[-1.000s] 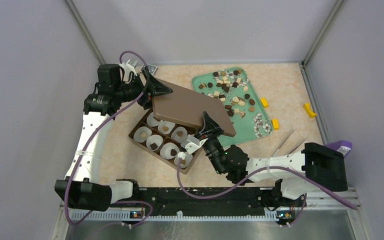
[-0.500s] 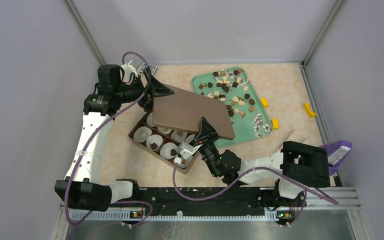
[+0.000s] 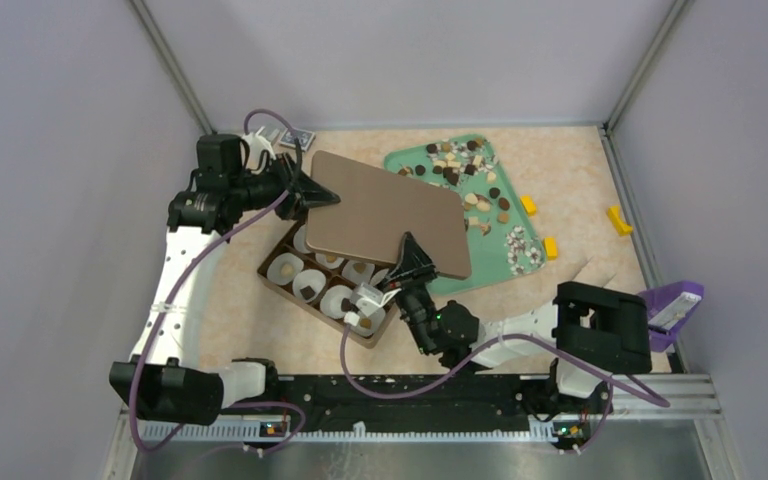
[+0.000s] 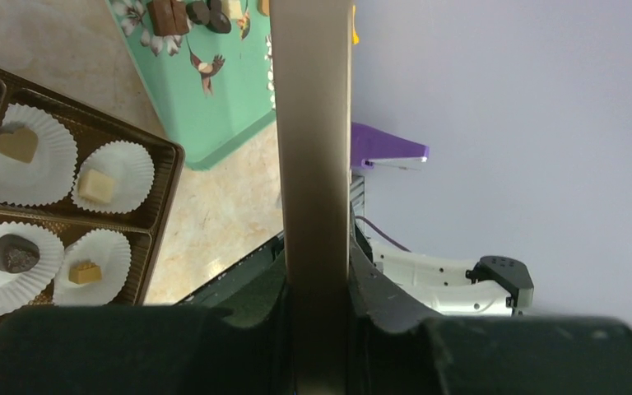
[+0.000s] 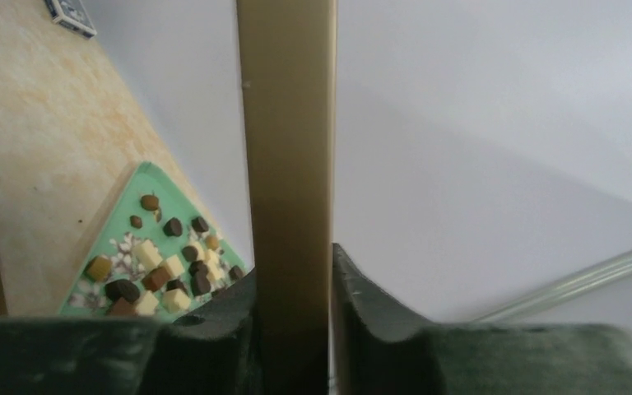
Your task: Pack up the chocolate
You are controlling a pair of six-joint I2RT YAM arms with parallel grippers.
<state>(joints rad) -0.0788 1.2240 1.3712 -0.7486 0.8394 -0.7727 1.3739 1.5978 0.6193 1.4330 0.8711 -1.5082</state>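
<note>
Lying scattered on the green tray (image 3: 397,160) at the far right, most chocolate (image 3: 465,190) pieces were too small to show any heading. A few sat singly in white paper cups (image 3: 285,267) inside the brown box (image 3: 266,271) nearer and left. A brown lid (image 3: 385,212), long axis running far-left to near-right, hung over the box, hiding its far cups. The left gripper (image 3: 310,190) clamped the lid's far-left edge, the right gripper (image 3: 415,258) opening around its near-right edge.

You have bright, even, diffuse light, with only a soft shadow beneath the brown lid (image 3: 385,215). In your wrist views, the dark fingers (image 4: 132,350) nearest the lens are blurred.
</note>
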